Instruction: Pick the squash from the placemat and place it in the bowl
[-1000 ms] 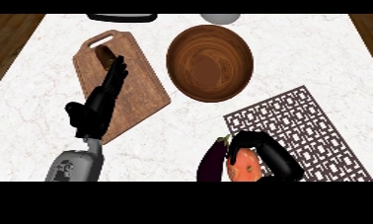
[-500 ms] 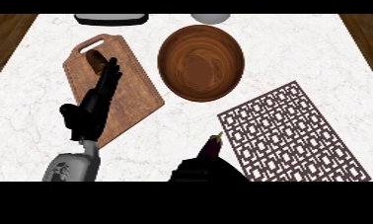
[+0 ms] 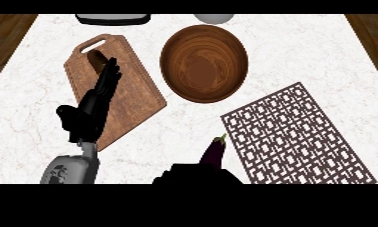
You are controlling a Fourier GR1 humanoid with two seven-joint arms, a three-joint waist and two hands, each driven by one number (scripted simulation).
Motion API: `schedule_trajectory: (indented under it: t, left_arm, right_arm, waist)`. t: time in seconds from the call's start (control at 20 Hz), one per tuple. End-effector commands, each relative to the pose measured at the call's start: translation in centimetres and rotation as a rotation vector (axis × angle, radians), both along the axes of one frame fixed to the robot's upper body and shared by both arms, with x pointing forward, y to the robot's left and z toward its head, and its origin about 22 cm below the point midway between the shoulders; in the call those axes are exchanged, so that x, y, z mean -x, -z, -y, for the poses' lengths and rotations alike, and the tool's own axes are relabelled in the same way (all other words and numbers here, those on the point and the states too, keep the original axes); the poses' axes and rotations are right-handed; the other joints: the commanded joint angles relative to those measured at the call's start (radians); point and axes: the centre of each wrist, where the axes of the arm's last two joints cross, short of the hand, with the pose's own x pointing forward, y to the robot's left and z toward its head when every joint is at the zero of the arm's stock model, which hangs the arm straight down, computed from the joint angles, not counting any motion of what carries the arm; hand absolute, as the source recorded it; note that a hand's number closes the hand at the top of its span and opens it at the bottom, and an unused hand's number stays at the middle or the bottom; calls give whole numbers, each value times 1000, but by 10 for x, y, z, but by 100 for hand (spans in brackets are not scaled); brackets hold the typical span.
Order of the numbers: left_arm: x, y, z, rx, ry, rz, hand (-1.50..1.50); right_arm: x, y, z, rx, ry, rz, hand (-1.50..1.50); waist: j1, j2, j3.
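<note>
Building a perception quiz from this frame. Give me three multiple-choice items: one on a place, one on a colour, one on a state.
1. Where does the dark purple eggplant lie?
A. in the bowl
B. on the white marble counter, just left of the brown lattice placemat
C. on the cutting board

2. What colour is the round wooden bowl?
A. white
B. green
C. brown

3. What state is the left hand in?
A. open, fingers straight, over the wooden cutting board
C. curled round the bowl's rim
B. pinching the placemat

Key: 1 B, the eggplant lies beside the placemat's left edge. 2 C, its wood grain is brown. 3 A, its fingers are straight and hold nothing.
</note>
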Motion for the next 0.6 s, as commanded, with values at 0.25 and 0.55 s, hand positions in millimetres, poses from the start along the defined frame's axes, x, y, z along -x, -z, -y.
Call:
schedule_trajectory:
  t: [0.25,0.55]
  left_arm:
    - [-7,4,-12,5,11,-3,0]
    - [-15,3,3,-1,5,-1,0]
  right_arm:
    - [-46,-64,-30,5,133,-3,150]
    - [-103,-79,-46,135,261,38,150]
  waist:
    - [0,4,1]
    - [-3,7,1]
